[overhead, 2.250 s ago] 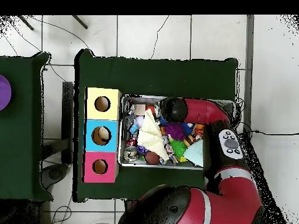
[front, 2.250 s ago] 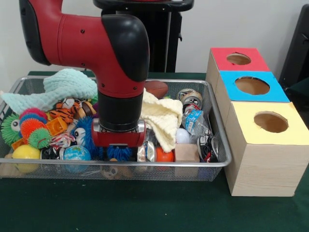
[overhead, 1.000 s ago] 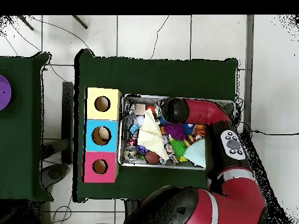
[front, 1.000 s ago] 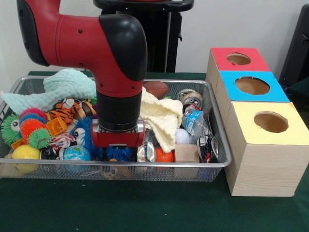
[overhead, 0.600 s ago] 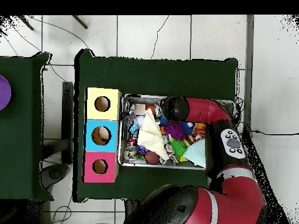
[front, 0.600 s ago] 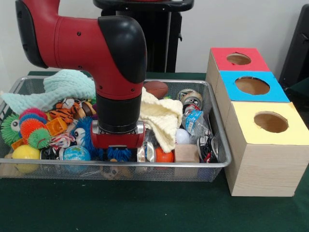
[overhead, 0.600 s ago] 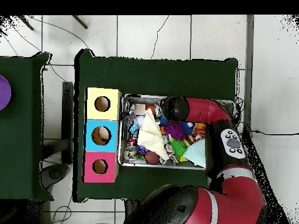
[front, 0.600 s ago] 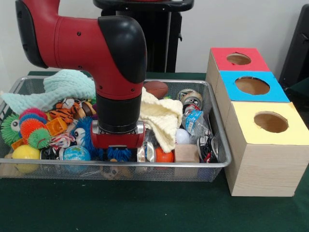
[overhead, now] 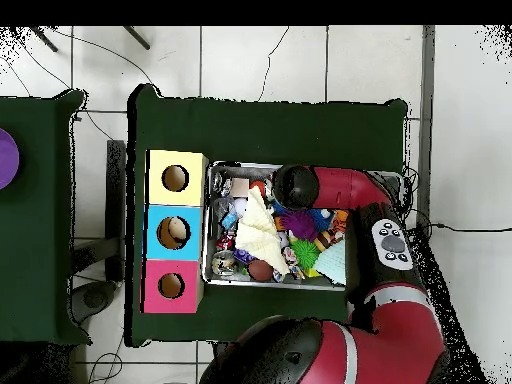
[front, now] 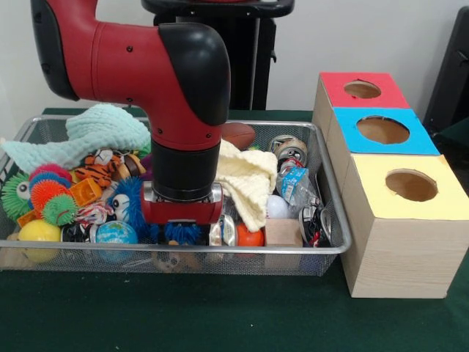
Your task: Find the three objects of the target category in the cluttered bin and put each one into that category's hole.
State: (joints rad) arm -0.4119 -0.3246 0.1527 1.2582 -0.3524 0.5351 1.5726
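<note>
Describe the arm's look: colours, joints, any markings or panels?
The arm has glossy red shells with small dark screw holes, and a rounded black elbow cap. The wrist is a black cylinder ending in a silver band over a red flange. In the overhead view, a white panel with dark buttons sits on a black link, and the base has a black rounded cover. The gripper is hidden.

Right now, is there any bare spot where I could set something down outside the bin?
Yes: the green table is bare in front of the wire bin and the yellow box. Inside the bin it is packed, from the spiky balls to the wooden block, under the arm.
</note>
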